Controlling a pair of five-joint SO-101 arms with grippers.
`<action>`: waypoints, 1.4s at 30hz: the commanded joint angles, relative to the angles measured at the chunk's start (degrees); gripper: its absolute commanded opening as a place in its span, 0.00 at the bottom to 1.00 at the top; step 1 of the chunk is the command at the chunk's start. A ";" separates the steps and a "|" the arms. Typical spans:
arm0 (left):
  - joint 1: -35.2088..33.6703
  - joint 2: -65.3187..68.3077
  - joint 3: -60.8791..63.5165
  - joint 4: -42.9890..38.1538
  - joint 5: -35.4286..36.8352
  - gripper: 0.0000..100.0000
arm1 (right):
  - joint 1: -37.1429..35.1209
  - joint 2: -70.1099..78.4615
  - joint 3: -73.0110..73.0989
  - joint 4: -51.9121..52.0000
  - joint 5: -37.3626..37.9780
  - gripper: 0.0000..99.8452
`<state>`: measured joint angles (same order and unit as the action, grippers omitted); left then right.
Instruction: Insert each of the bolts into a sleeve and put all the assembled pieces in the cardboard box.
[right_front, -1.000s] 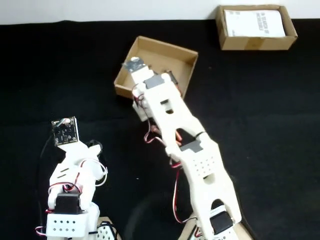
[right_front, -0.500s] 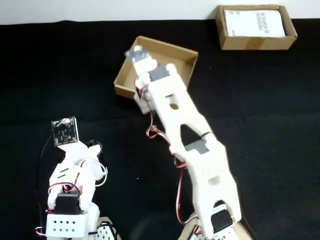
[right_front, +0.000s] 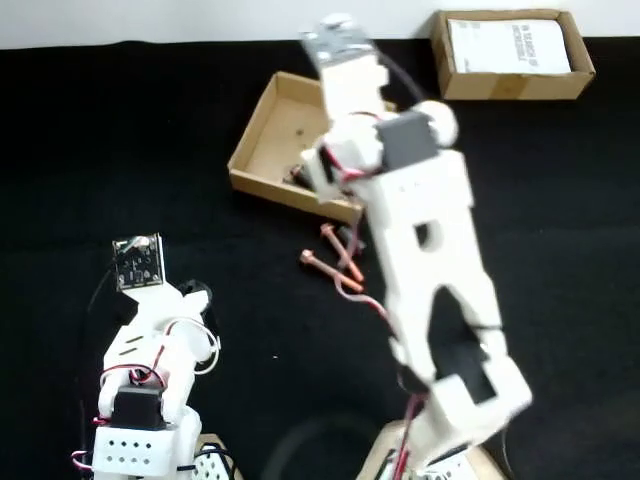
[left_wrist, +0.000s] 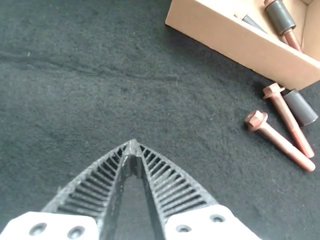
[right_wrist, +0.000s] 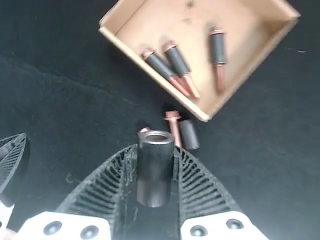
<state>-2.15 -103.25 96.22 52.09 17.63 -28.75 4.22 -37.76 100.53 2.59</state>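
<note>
Sleeve (right_wrist: 155, 170) grasped in right hand (right_wrist: 155, 149), bore end exposed, presumably for a loose bolt (left_wrist: 280, 141); left hand (left_wrist: 132, 147) clenched, empty.

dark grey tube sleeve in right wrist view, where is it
The dark grey tube sleeve is clamped in the right gripper, over black cloth, near a copper bolt outside the cardboard box.

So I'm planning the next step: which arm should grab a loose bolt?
Left. The left pincer is shut and empty, with two loose bolts on the table nearby; the right pincer holds a sleeve.
</note>
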 joint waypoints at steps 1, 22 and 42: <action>0.92 -0.57 0.92 0.26 0.00 0.01 | 1.54 -17.19 12.35 0.66 -0.62 0.01; 9.45 22.20 -30.29 15.12 -9.41 0.01 | 33.01 -68.00 94.02 -45.93 -5.54 0.01; 26.15 109.85 -93.23 33.32 25.85 0.01 | 43.91 -69.41 120.84 -78.20 -11.87 0.01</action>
<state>23.25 -3.47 12.70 83.21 38.90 14.33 -63.65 82.42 24.84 -8.66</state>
